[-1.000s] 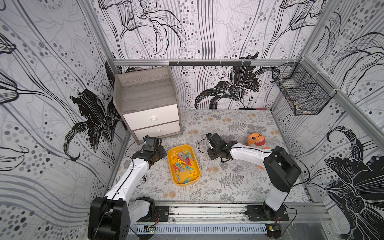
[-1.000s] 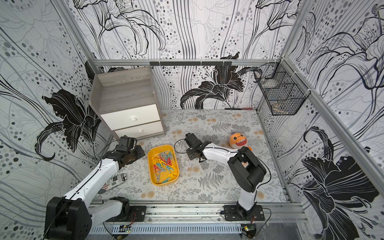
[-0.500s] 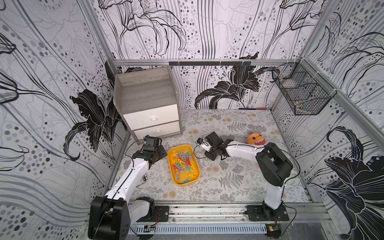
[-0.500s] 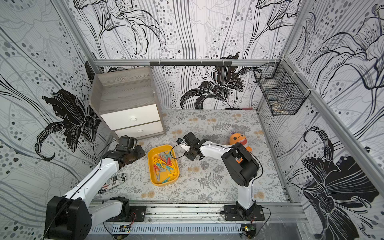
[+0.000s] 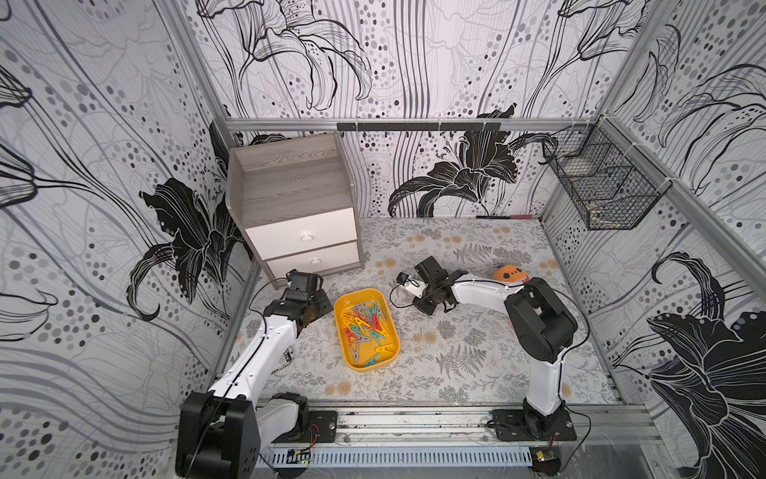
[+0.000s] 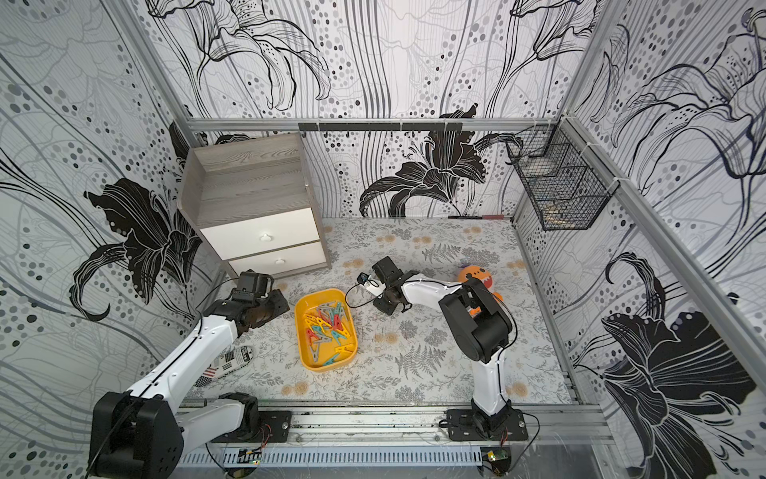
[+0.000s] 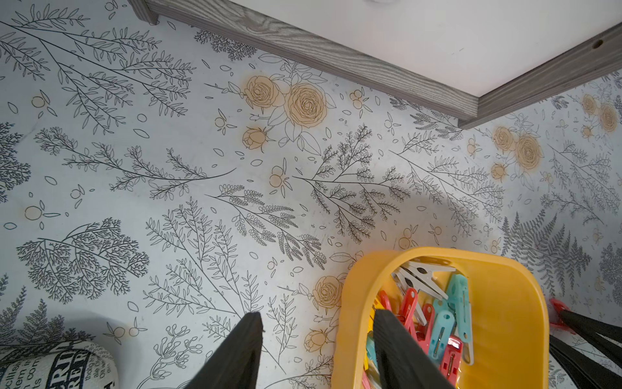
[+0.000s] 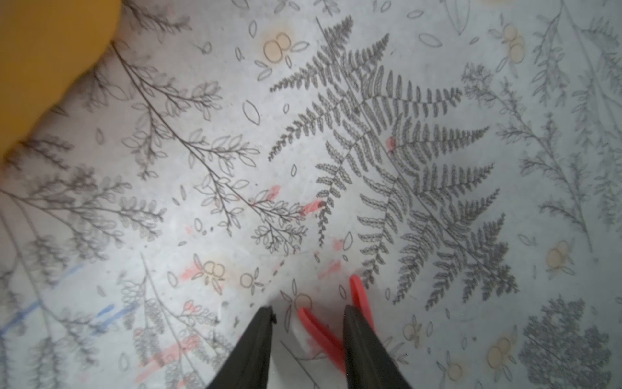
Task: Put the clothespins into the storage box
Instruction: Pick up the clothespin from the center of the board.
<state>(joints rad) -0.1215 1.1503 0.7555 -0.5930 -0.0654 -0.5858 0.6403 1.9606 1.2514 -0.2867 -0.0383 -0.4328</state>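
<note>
A booth lined with black-and-white lily wallpaper is shown, floored by a desk point(image 5: 456, 365) printed with ferns and pale roses. The storage box point(image 5: 360, 292), a shallow yellow tray, is seen left of the desk's centre in both top views point(image 6: 319, 292), and a loose heap of yellow, teal, red and grey clothespins point(image 5: 367, 327) is contained in it.

Just beside the far right corner of the box, the right gripper point(image 8: 308, 311) is held low over the desk. A single red clothespin point(image 8: 319, 333) lies on the desk at its open fingers point(image 8: 360, 340), with the two legs of the pin projecting past the tips. The right arm is folded sharply at the elbow above its base on the front rail, and the white forearm is stretched leftward toward the box.

At the far left corner of the box, the left gripper point(image 7: 317, 313) is pointed downward. Its fingers point(image 7: 242, 343) are spread apart and nothing is held between them. The left arm is extended forward from the front rail, with the wrist bent toward the box.

A grey wood drawer cabinet point(image 5: 298, 199) is placed behind the left gripper, and an orange toy point(image 5: 510, 273) is partly hidden behind the right forearm.
</note>
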